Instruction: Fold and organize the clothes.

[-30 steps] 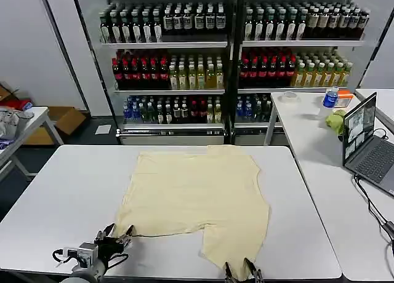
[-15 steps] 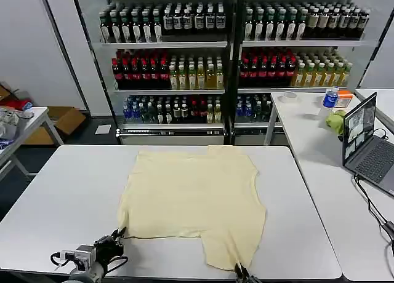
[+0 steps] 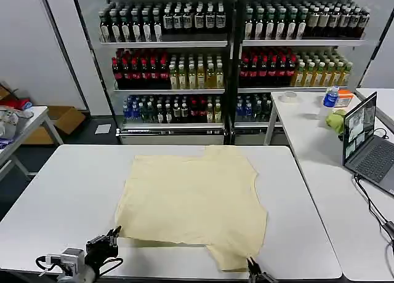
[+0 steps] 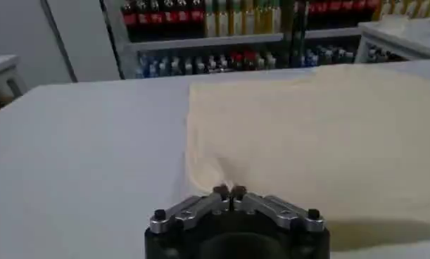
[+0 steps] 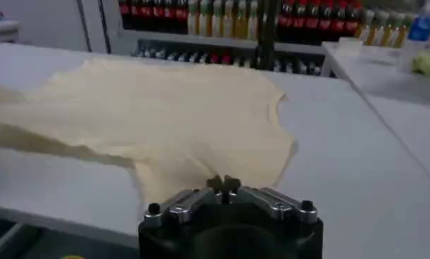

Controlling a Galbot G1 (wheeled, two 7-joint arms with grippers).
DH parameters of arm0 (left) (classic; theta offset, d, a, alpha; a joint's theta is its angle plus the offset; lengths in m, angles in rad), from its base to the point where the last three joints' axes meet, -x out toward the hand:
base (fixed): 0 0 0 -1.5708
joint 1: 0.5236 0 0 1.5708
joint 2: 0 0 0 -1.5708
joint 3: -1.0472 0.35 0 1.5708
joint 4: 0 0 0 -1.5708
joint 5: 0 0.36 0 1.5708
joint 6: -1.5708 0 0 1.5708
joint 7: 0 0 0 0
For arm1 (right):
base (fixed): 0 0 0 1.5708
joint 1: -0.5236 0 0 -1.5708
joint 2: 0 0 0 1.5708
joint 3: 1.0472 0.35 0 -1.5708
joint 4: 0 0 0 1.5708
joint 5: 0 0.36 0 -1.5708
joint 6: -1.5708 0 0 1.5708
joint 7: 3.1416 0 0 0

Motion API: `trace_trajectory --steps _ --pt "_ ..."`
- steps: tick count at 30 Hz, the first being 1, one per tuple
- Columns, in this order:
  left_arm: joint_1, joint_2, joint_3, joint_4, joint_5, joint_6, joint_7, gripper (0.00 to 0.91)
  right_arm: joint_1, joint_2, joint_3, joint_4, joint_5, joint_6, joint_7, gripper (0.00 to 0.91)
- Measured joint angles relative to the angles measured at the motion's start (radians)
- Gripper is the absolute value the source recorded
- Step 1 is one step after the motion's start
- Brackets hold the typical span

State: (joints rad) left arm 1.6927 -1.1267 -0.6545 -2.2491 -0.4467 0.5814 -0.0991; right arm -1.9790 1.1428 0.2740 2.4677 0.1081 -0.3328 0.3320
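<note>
The clothes are one cream T-shirt point(image 3: 194, 197) spread flat across the middle of the white table point(image 3: 61, 191). My left gripper point(image 3: 114, 235) is at the shirt's near left corner. In the left wrist view it point(image 4: 229, 191) is shut, and the cloth point(image 4: 306, 134) puckers into its tips. At the near right corner of the shirt, by the table's front edge, is my right gripper point(image 3: 253, 266). The right wrist view shows that gripper point(image 5: 224, 184) shut on a sleeve of the shirt point(image 5: 165, 119).
Shelves of bottles point(image 3: 184, 74) stand behind the table. A second table on the right carries a laptop point(image 3: 369, 141), a green cloth point(image 3: 335, 121) and a water bottle point(image 3: 331, 97). Another table point(image 3: 18, 126) with clutter stands at the far left.
Both grippers were open at the shirt's near edge a second ago; they have shut on it and risen, lifting the cloth with them.
</note>
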Motion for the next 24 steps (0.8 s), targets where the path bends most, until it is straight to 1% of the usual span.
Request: trace_trajectory --steps 5,11,17,24 --pt "0.032 0.012 -0.045 -0.038 -0.021 -0.001 0.000 0.010 0.003 -0.021 0.052 0.025 0.016 0.014 -0.014 0.000" --pt "0.031 0.034 -0.066 -0.047 -0.035 -0.003 0.000 0.010 0.062 -0.058 0.087 0.012 0.040 0.030 -0.031 0.000" --pt "-0.015 0.053 -0.048 -0.013 -0.037 -0.005 -0.002 0.010 0.164 -0.096 0.086 -0.042 0.064 0.031 -0.042 0.000" --pt "-0.098 0.066 0.007 0.051 -0.016 -0.006 -0.003 0.010 0.296 -0.148 0.060 -0.117 0.065 0.034 -0.062 0.000"
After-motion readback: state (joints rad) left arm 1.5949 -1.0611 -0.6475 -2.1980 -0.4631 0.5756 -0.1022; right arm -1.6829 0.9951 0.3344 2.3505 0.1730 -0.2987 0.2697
